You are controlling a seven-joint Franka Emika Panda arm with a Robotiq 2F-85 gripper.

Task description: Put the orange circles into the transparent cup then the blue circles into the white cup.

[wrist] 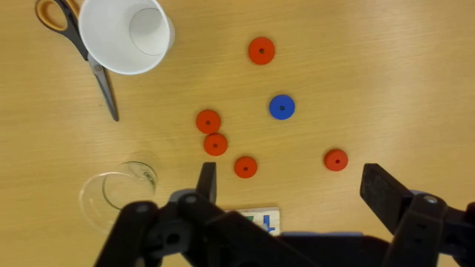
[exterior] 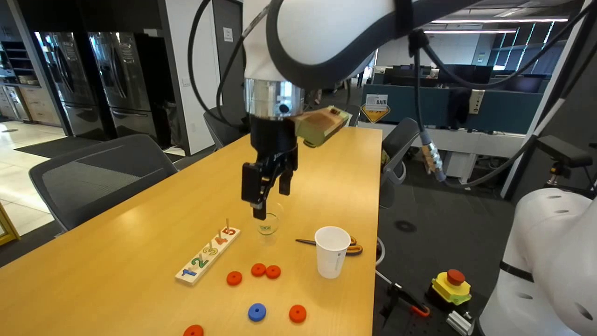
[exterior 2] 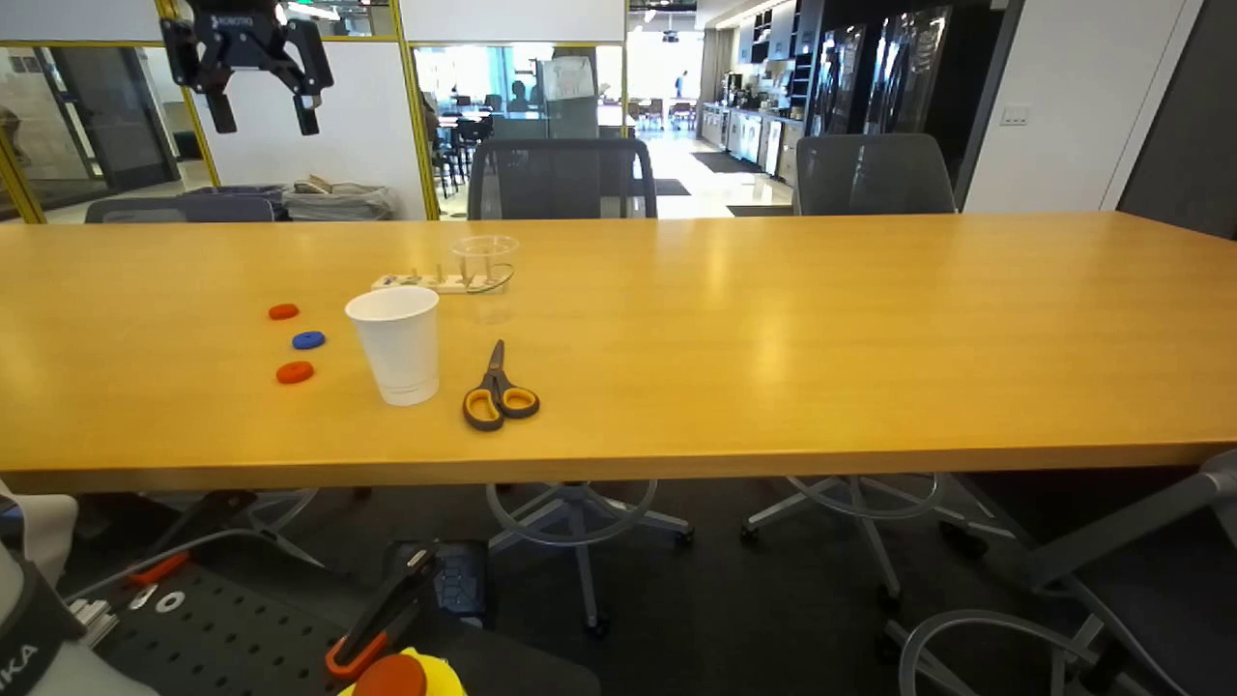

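Several orange circles, flat discs with a centre hole, lie on the table; one orange circle is apart at the right in the wrist view, and two others touch. One blue circle lies among them and shows in both exterior views. The transparent cup stands upright, partly behind my gripper's finger in the wrist view. The white cup stands upright; its visible inside is empty. My gripper is open, empty, and high above the table.
A wooden peg board with numbers lies beside the transparent cup; my gripper hides most of it in the wrist view. Scissors with orange-black handles lie next to the white cup. Chairs stand around the table.
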